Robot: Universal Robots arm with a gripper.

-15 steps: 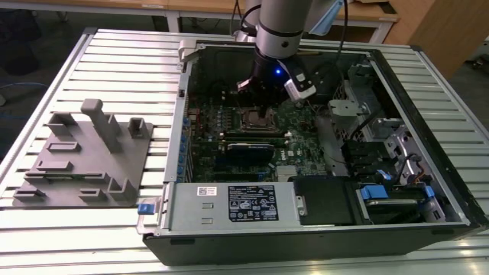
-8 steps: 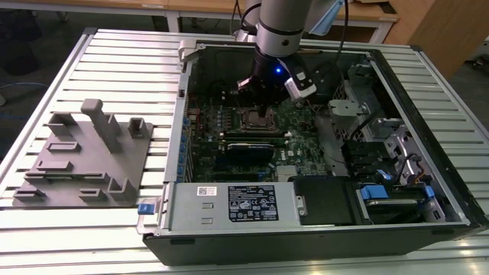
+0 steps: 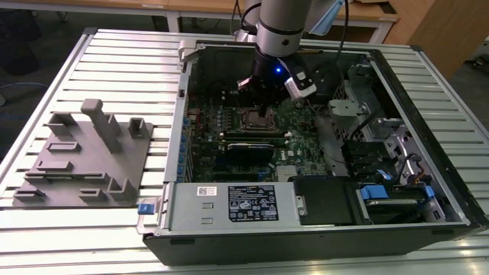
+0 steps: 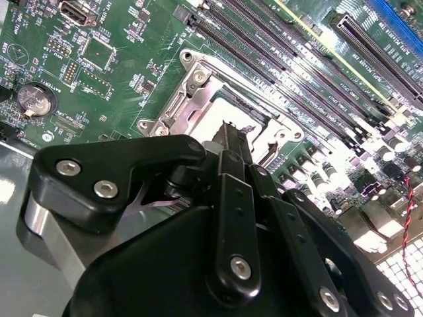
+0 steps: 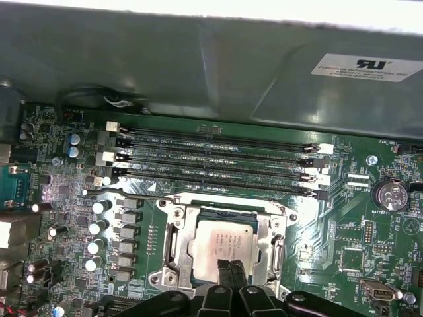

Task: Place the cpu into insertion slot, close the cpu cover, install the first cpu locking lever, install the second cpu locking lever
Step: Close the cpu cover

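1 gripper (image 5: 231, 272), tips pinched, nothing held, over insertion slot (image 5: 215, 212) | cpu (image 5: 218, 241) seated in slot, cpu cover (image 5: 180, 246) looks down | step: prob. locking | next: needs steady push

The arm (image 3: 276, 23) is a thick silver-grey tube that ends in a black wrist part (image 3: 269, 77), where a small blue light (image 3: 280, 70) shines, and a thin black cable (image 3: 346, 23) hangs beside it. In the second wrist view the hand (image 4: 234, 142) is matte black, made of flat rounded link bars (image 4: 115, 175) that are joined with shiny silver screws (image 4: 240, 266) with round heads.
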